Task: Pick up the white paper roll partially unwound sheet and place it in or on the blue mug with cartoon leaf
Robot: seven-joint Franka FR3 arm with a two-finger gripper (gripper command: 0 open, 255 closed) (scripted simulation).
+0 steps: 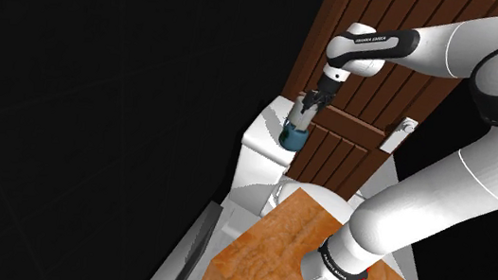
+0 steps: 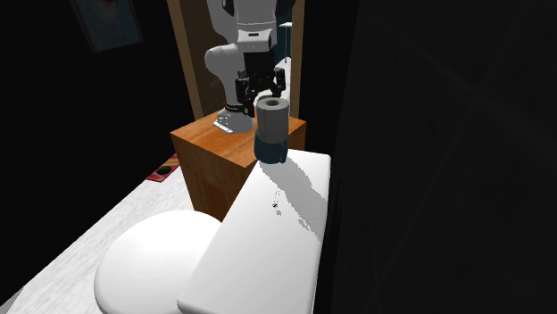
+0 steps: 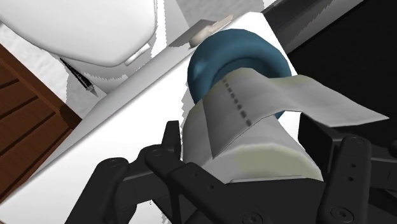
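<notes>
Roll on the mug

The black fingers [image 3: 170, 130] squeezed the white paper roll [image 2: 272, 114], which stood on top of the blue mug [image 2: 270, 148] on the toilet tank [image 2: 268, 245].

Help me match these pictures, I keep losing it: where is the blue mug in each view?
Shoulder view: blue mug at centre, on the white toilet tank, before the brown door.
Second exterior view: mug upper centre, at the tank's far end, paper roll standing in it.
Wrist view: mug just beyond the roll.
Shared landmark: the toilet tank.
</notes>
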